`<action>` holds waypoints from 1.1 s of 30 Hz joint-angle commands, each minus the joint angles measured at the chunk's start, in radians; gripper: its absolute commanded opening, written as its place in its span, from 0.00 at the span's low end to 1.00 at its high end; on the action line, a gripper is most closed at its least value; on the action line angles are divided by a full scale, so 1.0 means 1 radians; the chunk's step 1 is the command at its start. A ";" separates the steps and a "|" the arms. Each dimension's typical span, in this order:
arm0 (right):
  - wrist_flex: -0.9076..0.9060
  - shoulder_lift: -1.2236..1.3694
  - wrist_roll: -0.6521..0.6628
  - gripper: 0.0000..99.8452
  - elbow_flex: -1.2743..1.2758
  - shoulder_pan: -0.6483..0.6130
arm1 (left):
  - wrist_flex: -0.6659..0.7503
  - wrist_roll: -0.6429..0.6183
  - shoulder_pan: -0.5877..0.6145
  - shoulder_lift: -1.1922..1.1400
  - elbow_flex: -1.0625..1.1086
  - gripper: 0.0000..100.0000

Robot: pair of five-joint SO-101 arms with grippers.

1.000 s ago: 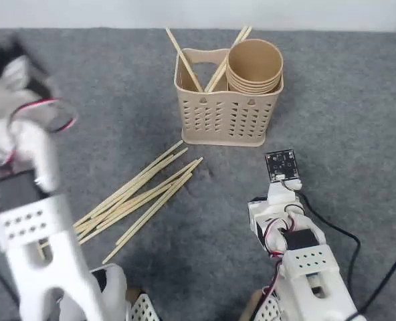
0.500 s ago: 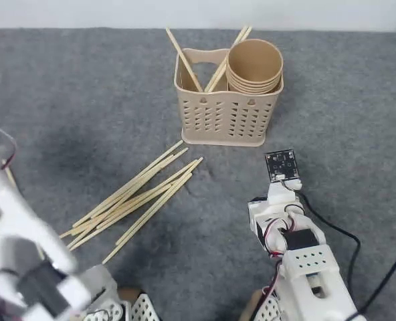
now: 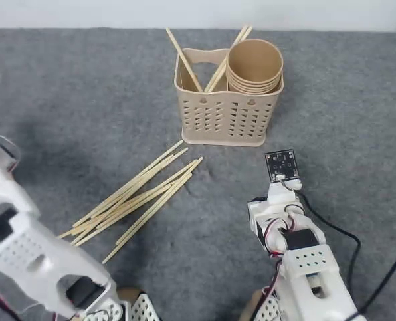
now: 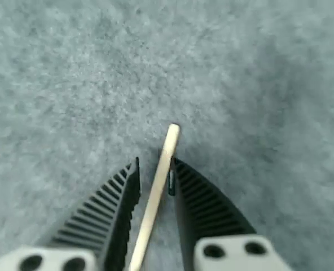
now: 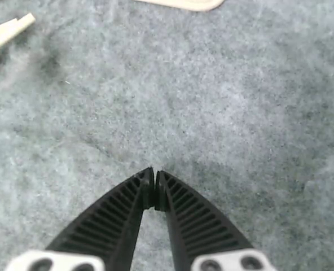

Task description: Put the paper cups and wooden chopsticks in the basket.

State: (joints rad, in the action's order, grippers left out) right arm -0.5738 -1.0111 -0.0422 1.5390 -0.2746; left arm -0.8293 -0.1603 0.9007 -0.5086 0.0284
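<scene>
**Left arm drops to the near corner with one chopstick in its jaws**

Over the last second the left arm [image 3: 31, 247] has swung down from a tall stance at the left edge of the high view and now sits low in the near left corner. The right arm [image 3: 298, 247], the basket and the pile of sticks lie just as they did.

In the left wrist view the left gripper [image 4: 154, 165] has its jaws drawn in around a single chopstick [image 4: 166, 149]. The stick runs lengthwise between them and pokes out past the tips. It rests against one jaw, and a thin gap shows on the other side near the tips. Grey surface [image 3: 84, 87] lies blurred beyond it.

The right gripper [image 5: 155, 189] points down at the grey surface with its jaws pressed together at the tips and nothing between them. At the edge of its wrist view are a few ends of the loose chopsticks [image 5: 3, 31] and a sliver of the basket's base.

The basket [image 3: 228, 117] stands upright at the far middle of the surface. A nested stack of paper cups [image 3: 254, 67] fills the compartment on the right arm's side. Several standing chopsticks [image 3: 183, 59] lean in the other compartment, their ends sticking up over the rim. The loose chopsticks lie in a slanted bundle on the surface, between the basket and the left arm. They are clear of the basket.
</scene>
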 commanded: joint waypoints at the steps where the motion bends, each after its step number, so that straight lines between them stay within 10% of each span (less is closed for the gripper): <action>1: 0.027 -0.027 0.018 0.02 -0.008 0.012 | -0.008 0.011 -0.003 -0.063 -0.101 0.09; 13: 0.028 -0.027 0.018 0.02 -0.008 0.012 | -0.026 0.012 -0.002 -0.189 -0.166 0.01; 33: 0.025 -0.027 0.015 0.02 -0.008 0.012 | -0.671 0.014 -0.025 0.345 -0.274 0.01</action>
State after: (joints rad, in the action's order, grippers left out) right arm -0.5738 -1.0111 -0.0422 1.5390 -0.2746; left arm -1.4185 -0.1603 0.8961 -0.3015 -0.2140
